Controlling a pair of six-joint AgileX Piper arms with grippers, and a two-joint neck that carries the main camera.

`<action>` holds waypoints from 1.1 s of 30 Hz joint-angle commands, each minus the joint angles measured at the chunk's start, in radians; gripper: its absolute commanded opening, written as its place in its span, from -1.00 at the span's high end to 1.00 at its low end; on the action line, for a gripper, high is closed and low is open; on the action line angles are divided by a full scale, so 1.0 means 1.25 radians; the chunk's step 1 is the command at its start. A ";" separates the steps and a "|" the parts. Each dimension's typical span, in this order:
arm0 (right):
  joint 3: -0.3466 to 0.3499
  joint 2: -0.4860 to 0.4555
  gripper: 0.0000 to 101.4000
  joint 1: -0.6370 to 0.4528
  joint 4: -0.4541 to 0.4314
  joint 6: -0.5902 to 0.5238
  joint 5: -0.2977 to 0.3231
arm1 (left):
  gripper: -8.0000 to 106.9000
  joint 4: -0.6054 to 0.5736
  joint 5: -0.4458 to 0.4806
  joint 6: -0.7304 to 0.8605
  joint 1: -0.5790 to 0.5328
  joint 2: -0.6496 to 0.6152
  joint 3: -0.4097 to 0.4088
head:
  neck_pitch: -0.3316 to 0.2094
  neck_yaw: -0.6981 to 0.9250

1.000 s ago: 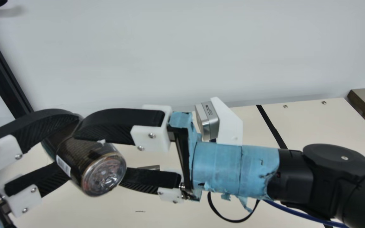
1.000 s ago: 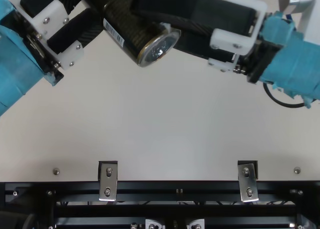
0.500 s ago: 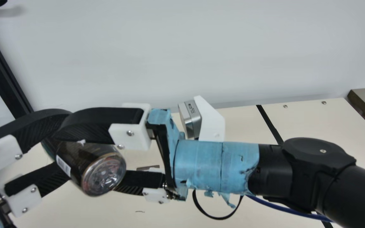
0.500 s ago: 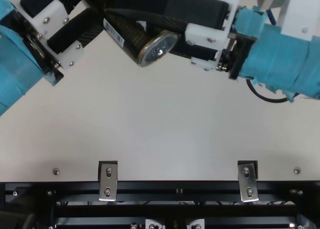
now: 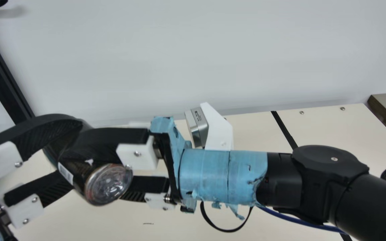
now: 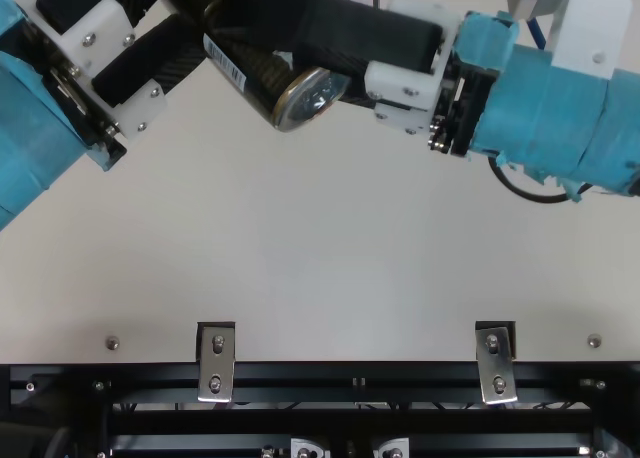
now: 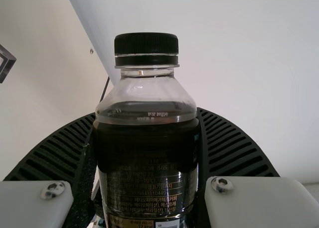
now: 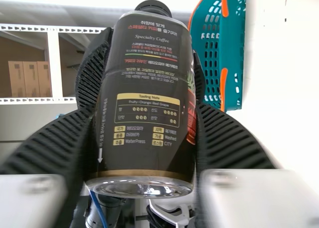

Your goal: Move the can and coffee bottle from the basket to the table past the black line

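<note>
At the far left, beyond the left jaws, the teal basket [image 8: 237, 63] explains why the left arm carries the bottle. The left gripper [image 7: 147, 113] has its jaws pinching both flanks of the coffee bottle [image 5: 107, 182], raised and tilted, cap pointing away, leaving the base end reachable. The right gripper [image 8: 144, 108] meets it crosswise, jaws closed around its sides nearer the base, probably for a handover: the black line [image 5: 284, 130] on the desk [image 5: 112, 221] lies to their right.
</note>
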 commanded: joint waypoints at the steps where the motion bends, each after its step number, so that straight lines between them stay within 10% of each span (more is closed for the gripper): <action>1: 0.000 0.000 1.00 0.000 0.000 0.000 0.000 | 0.68 0.000 0.000 0.000 0.000 0.000 0.000 | -0.021 -0.006; 8: 0.000 0.000 1.00 0.000 0.000 0.005 0.000 | 0.68 0.000 0.000 0.000 0.000 0.000 0.000 | -0.021 -0.006; 9: 0.000 0.000 1.00 0.000 0.000 0.005 0.000 | 0.36 0.000 0.000 0.000 0.000 0.000 0.000 | -0.021 -0.006; 10: 0.000 0.000 1.00 0.000 0.000 0.005 0.000 | -0.71 0.000 0.000 0.000 0.000 0.000 0.000 | -0.021 -0.006; 33: 0.000 0.000 1.00 0.000 0.001 0.005 0.001 | -0.71 0.003 -0.005 -0.014 0.089 -0.024 0.009 | -0.021 -0.006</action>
